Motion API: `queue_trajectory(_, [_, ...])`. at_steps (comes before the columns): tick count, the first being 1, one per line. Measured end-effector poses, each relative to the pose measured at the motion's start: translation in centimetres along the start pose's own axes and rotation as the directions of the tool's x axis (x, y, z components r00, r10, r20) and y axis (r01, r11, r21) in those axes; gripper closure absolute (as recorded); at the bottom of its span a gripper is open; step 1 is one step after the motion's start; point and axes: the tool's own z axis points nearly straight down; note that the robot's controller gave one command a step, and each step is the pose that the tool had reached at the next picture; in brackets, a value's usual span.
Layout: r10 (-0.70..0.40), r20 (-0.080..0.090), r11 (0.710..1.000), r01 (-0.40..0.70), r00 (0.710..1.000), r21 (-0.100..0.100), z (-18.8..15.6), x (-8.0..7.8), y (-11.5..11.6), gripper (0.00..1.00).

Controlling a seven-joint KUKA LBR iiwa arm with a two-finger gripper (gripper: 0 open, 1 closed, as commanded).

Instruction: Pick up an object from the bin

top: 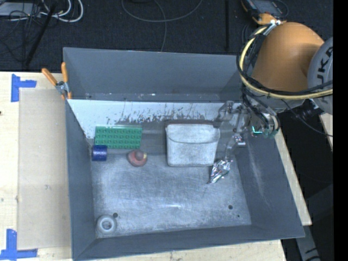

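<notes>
My gripper [219, 172] hangs low in the right half of the bin, its tip close to the floor. It sits just beyond the lower right corner of a pale grey square tub [188, 144], close beside it. Nothing shows in the gripper. Left of the tub lies a small pink and red round piece [137, 157].
A green studded plate [118, 137] lies near the back left wall, with a small blue cylinder [99, 153] at its lower left corner. A grey ring [107, 224] rests in the front left corner. The arm with its orange dome comes in over the bin's right rim.
</notes>
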Motion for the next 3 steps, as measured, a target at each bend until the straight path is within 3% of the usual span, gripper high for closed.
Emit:
queue_trajectory(1, [0.283,0.003,0.959,-0.283,0.959,-0.001,9.4,2.5,-4.4,0.00])
queue_trajectory(2, [0.125,0.012,0.992,-0.125,0.992,-0.002,16.4,0.6,-7.7,0.00])
queue_trajectory(3, [-0.138,0.009,0.990,0.138,0.990,0.001,15.6,-0.6,-7.1,0.00])
